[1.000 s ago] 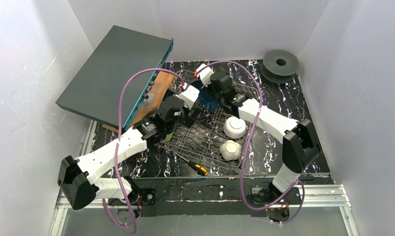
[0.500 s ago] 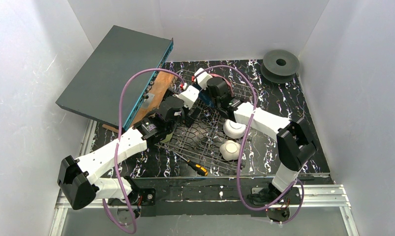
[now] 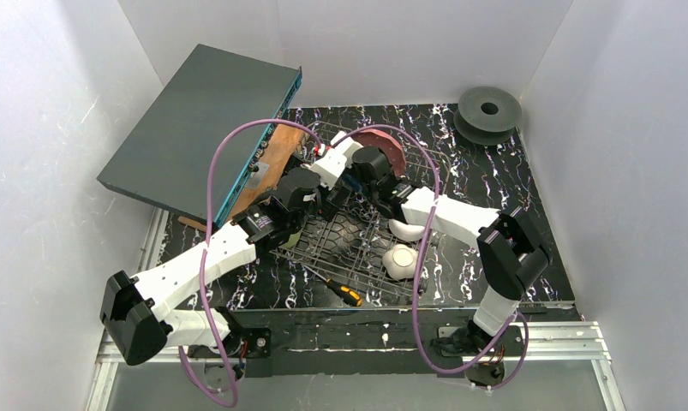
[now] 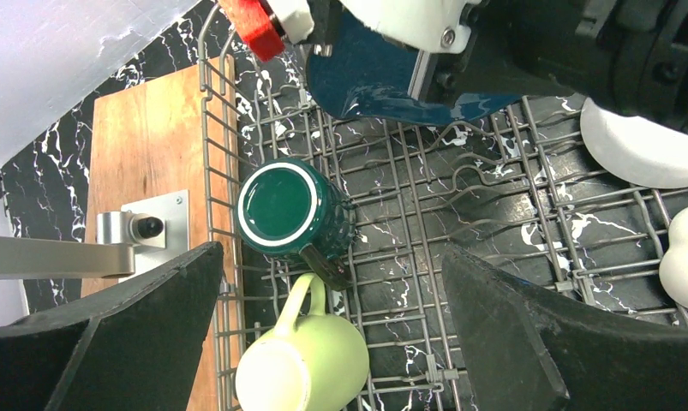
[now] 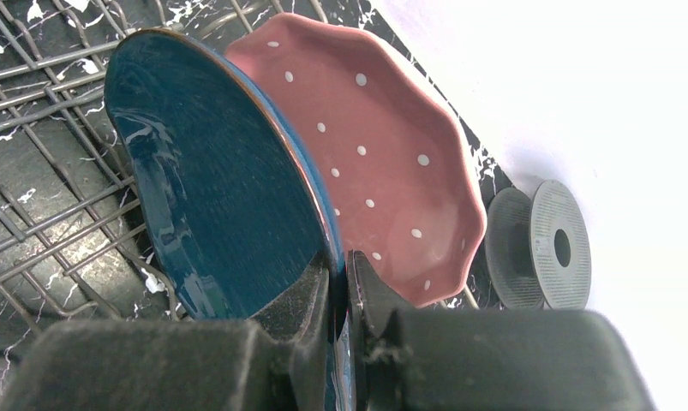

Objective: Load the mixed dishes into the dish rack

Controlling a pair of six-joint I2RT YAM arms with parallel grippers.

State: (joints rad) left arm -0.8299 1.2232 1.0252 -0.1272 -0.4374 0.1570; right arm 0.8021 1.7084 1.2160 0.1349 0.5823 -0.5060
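- At the dish rack's [image 4: 210, 128] left edge, the left hand [image 4: 332, 282] gapes empty over the dark green mug [image 4: 276, 208].
- The right hand [image 5: 338, 282], pinching the blue squarish dish [image 5: 220, 197], has lowered it slightly beside the pink plate [image 5: 383, 163]; slotting seems next.

- Black, white-veined bench [image 3: 511, 184] carrying everything here;
- dish rack [image 3: 350, 250] sits on it, centre-left;
- wooden board [image 3: 274, 161] lies flat, just beside the rack's left side;
- big grey box [image 3: 199, 128] tilted over the board's far-left edge;
- grey spool disc [image 3: 489, 111] in the far right corner, well apart;
- screwdriver [image 3: 340, 289] by the rack's near edge.
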